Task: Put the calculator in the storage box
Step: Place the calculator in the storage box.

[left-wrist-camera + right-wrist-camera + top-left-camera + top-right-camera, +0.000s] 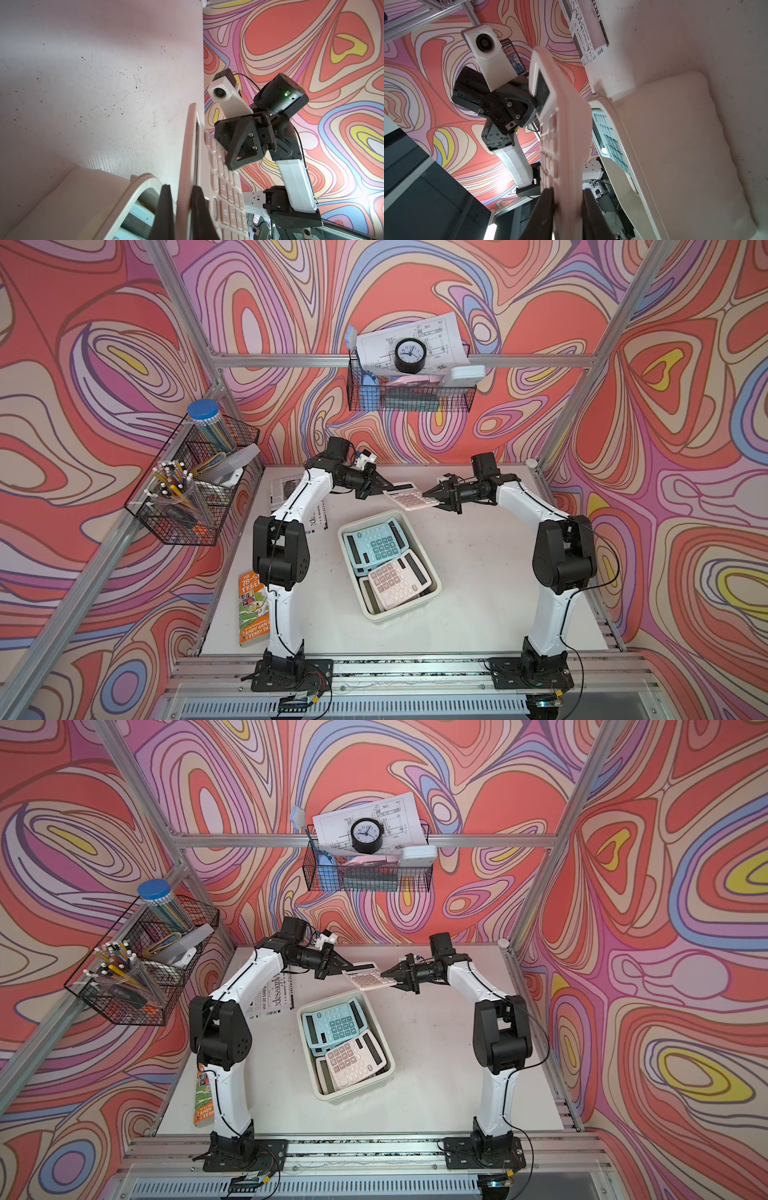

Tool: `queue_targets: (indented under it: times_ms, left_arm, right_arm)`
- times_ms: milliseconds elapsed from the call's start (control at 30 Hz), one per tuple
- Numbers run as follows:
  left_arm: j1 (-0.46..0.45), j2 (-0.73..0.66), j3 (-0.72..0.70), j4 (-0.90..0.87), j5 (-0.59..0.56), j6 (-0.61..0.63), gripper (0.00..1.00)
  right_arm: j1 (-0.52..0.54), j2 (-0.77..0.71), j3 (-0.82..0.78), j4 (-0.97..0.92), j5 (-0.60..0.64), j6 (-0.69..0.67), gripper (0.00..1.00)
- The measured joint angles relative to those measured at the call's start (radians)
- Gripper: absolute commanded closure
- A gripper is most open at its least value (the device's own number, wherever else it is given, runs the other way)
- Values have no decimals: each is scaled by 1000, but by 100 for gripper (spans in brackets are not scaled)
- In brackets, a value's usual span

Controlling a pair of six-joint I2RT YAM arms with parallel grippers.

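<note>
We hold the pink calculator point(409, 496) aloft just beyond the storage box point(405, 607); our left gripper point(376, 485) clamps its display end, seemingly for a handover; our right gripper point(432, 497) straddles the keypad end, and we cannot tell whether it grips.

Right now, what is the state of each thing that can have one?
Left claw: shut on the lifted calculator's display end.
Right claw: around its key end; grip unclear.
Lifted calculator: in the air between both claws, not in the storage box.
Storage box: upright, open, holding a blue calculator and a pinkish one.
</note>
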Motion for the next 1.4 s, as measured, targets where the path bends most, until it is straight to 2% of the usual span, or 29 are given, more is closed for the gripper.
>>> queue_targets:
  times_ms: [133, 267, 467, 667, 833, 1000, 1067, 1167, 1300, 1333, 1400]
  left_arm:
    - [-9, 0, -11, 35, -24, -50, 100]
    - [-13, -15, -58, 92, -58, -107, 100]
    - [-15, -116, -188, 218, -176, -220, 100]
    - [-24, -259, -307, 315, -360, -298, 100]
    - [-55, -302, -325, 342, -483, -316, 100]
    - [-80, -322, -340, 355, -555, -346, 100]
    - [-85, -323, -340, 360, -571, -357, 100]
    - [-93, -325, -340, 372, -592, -375, 100]
    - [-99, -335, -341, 381, -616, -382, 100]
    - [-100, -338, -341, 383, -619, -382, 95]
    - [-101, -342, -342, 386, -628, -381, 75]
  right_arm:
    - [20, -5, 9, -5, 19, -10, 47]
    - [27, -15, 20, -5, 57, -6, 36]
    - [27, -52, 16, 34, 121, 58, 31]
    - [27, -109, -42, 187, 145, 195, 32]
    - [28, -133, -92, 342, 153, 323, 40]
    - [42, -133, -108, 399, 169, 389, 47]
    - [52, -133, -108, 417, 172, 407, 56]
    - [61, -132, -111, 441, 179, 430, 75]
    - [63, -131, -114, 460, 185, 460, 96]
    - [63, -131, -114, 463, 187, 466, 100]
    - [63, -130, -114, 473, 187, 475, 100]
